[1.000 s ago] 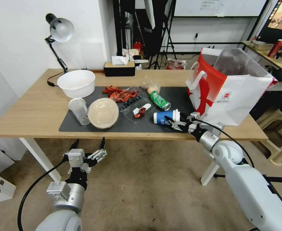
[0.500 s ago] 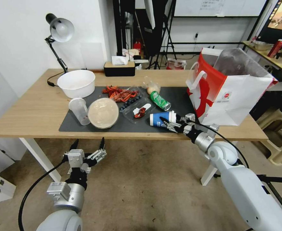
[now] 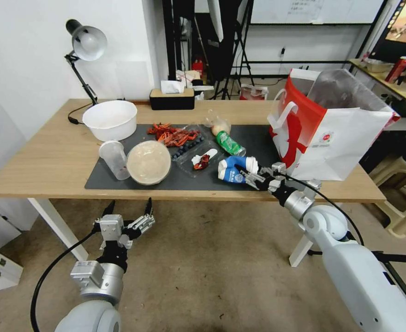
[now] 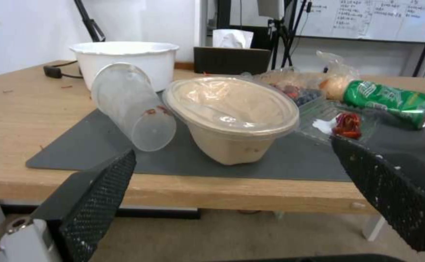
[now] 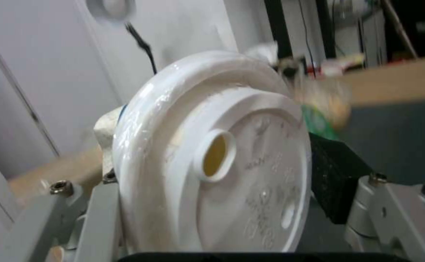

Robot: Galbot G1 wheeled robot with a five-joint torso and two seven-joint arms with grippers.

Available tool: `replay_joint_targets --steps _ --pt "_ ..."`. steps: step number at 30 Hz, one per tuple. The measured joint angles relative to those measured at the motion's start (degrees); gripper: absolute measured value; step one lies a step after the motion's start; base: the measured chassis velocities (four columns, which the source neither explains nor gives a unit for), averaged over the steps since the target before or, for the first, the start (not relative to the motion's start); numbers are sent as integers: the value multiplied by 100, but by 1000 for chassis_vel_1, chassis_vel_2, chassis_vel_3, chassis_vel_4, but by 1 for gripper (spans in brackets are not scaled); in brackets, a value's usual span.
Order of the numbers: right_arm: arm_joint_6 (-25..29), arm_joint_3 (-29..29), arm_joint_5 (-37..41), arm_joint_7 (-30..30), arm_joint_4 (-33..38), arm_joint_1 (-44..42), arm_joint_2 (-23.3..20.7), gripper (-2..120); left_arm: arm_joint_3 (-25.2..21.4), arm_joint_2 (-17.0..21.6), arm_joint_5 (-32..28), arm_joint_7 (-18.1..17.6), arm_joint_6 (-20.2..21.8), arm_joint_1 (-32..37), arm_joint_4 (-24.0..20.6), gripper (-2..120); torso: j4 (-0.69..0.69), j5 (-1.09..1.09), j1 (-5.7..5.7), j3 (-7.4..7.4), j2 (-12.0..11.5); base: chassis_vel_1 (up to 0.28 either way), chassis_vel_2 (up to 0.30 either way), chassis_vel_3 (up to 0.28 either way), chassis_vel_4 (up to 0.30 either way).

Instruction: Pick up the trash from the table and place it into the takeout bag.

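A: Head view: right gripper (image 3: 248, 174) is over the near right part of the dark grey mat (image 3: 258, 136), fingers clamped on the blue paper cup (image 3: 232, 168). Cup is on its side, tipped, white lid (image 3: 252, 163) toward the gripper, base toward the left.

B: Cup look?

A: Blue body with white print, dented where it's pinched. On the right wrist view the white lid (image 5: 212, 171) has a round sip hole, black pad (image 5: 336, 182) pressed at its edge.

B: Bag?

A: Takeout bag (image 3: 332, 133) stands upright at the right end of the table (image 3: 46, 157), red and white, white handles, silvery lining, small red logo. Just right of the cup, not touching it.

B: Left arm?

A: Left gripper (image 3: 128, 208) is held level in front of the near table edge, over the floor, fingers spread wide, nothing in them.

B: Rest of the trash?

A: Green crushed can (image 3: 229, 144) lies just beyond the cup. Clear trays (image 3: 198, 154) mid mat, red crayfish shells (image 3: 173, 133) on the far tray. Round beige lidded bowl (image 4: 232, 116) left of the trays, leaning. Clear plastic cup (image 4: 132, 105) on its side touching the bowl's left. White bowl (image 3: 110, 119) far left, black tissue box (image 3: 171, 98) at the far edge, grey desk lamp (image 3: 86, 44) at the far left corner.
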Motion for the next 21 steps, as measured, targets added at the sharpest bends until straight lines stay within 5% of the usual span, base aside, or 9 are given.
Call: replay_joint_targets --steps 8,10,11,21 --pt "116 481 1048 688 930 309 -107 59 -11 0 6 -3 -88 30 0 100 1 -1 0 0 0 0 0 0 0" --pt "94 857 1375 1805 1388 877 -263 59 0 0 26 -3 -148 66 -19 100 0 -1 0 -1 0 0 0 0 0" --pt "-27 1043 1339 2576 1442 1261 -401 59 24 0 53 -1 -180 79 -22 100 1 -1 0 0 0 0 0 0 0" --pt "-646 1264 -269 3907 858 1632 -757 59 181 0 167 15 -276 103 -9 100 -1 1 0 0 0 0 0 0 0"
